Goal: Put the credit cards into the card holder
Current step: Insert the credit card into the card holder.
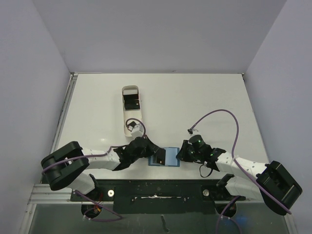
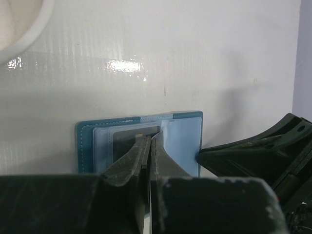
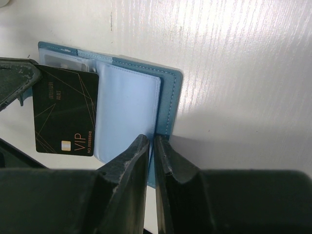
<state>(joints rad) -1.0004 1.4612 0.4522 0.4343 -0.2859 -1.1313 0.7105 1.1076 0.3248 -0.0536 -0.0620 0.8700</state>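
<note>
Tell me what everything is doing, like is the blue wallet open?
Teal-blue bifold wallet: open, flat on the table.
Black VIP credit card: pinched, tilted over the wallet.
Left gripper: shut on the card.
Right gripper: shut on the wallet's edge.
Long white oval tray: holds more black cards.

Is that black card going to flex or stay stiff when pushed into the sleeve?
Probably stiff: the black card juts flat and unbent from the left gripper. Thin, so likely light. The card holder looks softer; the right gripper pinches its edge, likely steadying it.
</note>
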